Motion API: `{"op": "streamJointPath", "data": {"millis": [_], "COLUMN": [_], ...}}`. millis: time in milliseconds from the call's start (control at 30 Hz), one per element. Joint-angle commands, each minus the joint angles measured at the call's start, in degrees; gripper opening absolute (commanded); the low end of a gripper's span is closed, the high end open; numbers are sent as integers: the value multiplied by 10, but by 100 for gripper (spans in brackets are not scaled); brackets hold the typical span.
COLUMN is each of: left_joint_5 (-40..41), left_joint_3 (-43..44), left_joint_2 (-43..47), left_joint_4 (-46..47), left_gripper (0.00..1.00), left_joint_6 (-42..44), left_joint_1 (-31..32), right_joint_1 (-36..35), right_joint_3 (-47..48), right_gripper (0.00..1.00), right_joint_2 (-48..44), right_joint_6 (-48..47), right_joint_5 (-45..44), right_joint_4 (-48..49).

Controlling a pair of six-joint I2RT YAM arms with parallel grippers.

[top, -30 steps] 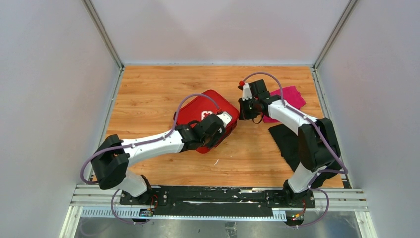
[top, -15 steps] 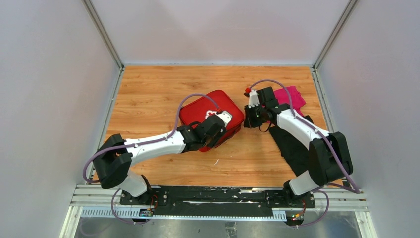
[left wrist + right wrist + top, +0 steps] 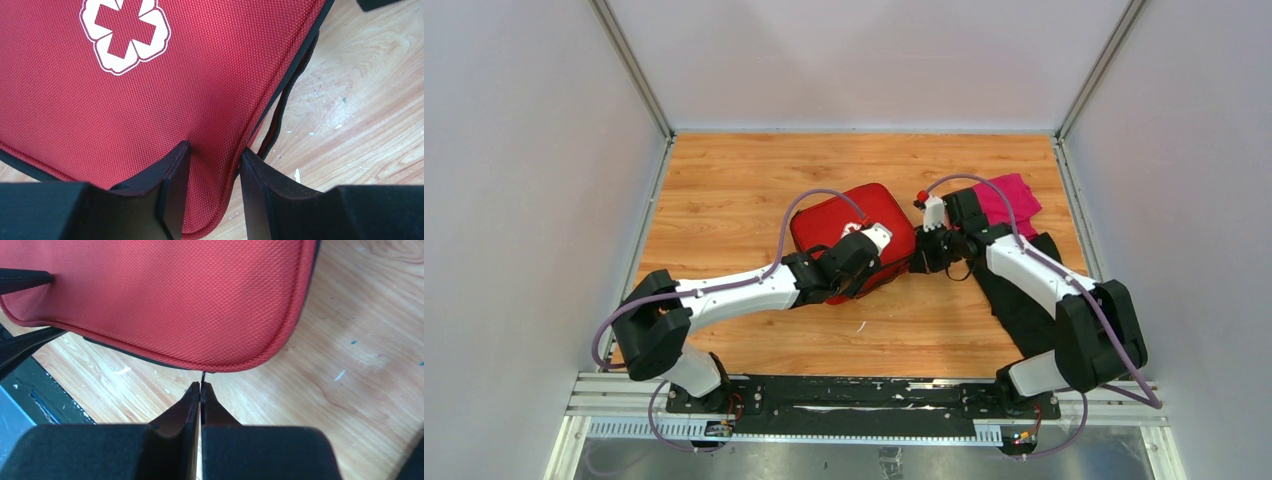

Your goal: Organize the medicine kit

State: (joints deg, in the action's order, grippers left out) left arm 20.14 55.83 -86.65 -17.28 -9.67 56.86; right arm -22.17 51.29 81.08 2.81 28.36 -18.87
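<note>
The red medicine kit [image 3: 849, 222] lies closed on the wooden table, white cross up. My left gripper [image 3: 871, 268] is shut on its near right edge; in the left wrist view [image 3: 215, 155] both fingers pinch the red lid fabric [image 3: 150, 100] at a rounded corner. My right gripper [image 3: 915, 260] sits at the kit's right corner. In the right wrist view [image 3: 201, 386] its jaws are closed on a thin black zipper pull [image 3: 202, 376] that sticks out from the kit's edge [image 3: 165, 300].
A magenta cloth [image 3: 1012, 198] lies at the back right. A black cloth [image 3: 1024, 290] lies under the right arm. A small white scrap [image 3: 861, 326] is on the wood near the kit. Grey walls enclose the table on three sides.
My right gripper has moved nearer along the kit's right side, down to its right corner. The kit has shifted a little to the right. The left gripper keeps its hold.
</note>
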Motion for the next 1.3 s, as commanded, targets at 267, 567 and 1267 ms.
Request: {"op": "streamJointPath", "data": {"millis": [267,567,1267], "left_joint_5": [-19,-47,-43], "left_joint_3": [-11,-19,-32], "left_joint_2": [-45,-25,169], "left_joint_4": [8,15,18], "left_gripper": [43,49,93], "left_joint_6": [-27,-17,-23], "left_joint_1": [-6,-6,-38], "right_joint_1": [-111,-134,-13], "right_joint_3": [-61,-70,-183], "right_gripper": [0,0,0], "right_joint_2": [-34,-20,-176], "right_joint_6": [164,224,292], "right_joint_5": [97,114,-103], "right_joint_4": [151,233,160]}}
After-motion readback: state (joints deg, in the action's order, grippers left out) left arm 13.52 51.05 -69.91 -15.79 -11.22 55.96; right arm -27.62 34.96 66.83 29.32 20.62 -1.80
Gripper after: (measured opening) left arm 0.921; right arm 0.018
